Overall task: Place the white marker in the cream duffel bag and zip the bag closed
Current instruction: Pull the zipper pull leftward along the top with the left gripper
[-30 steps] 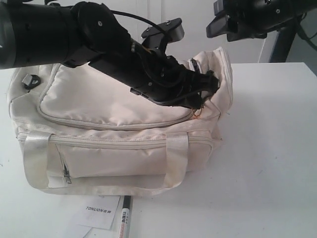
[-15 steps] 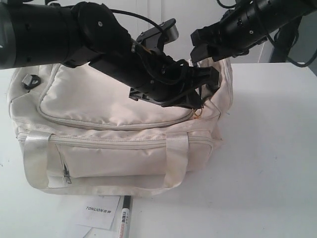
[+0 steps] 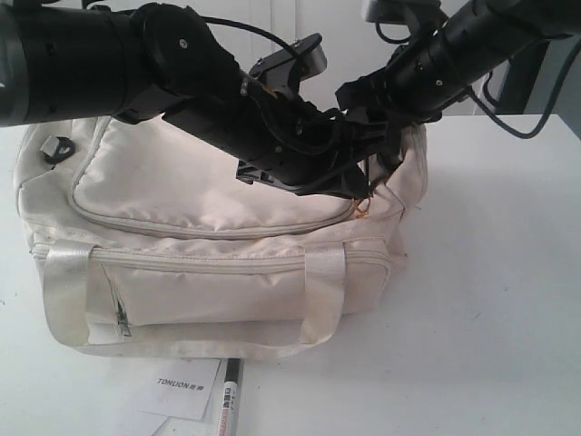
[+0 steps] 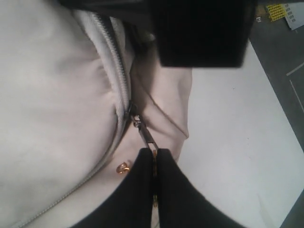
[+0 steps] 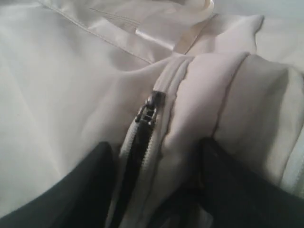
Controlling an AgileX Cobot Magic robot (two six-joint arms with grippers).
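The left pincer [image 4: 155,156] is clamped narrow on the metal zip pull [image 4: 145,134] at the right-hand end of the cream duffel bag [image 3: 209,182], while the right pincer [image 5: 156,142] stands wide, its fingers [image 5: 90,190] either side of a hump of bag fabric carrying the zip slider [image 5: 149,110]; I cannot tell whether they squeeze it. The bag lies lengthwise left to right across the white worktop [image 3: 490,272]. The white marker [image 3: 227,400] lies on the worktop just in front of the bag, its long axis running from the bag toward the camera, dark cap end toward the bag, beside a white card [image 3: 182,389] printed "TONLION".
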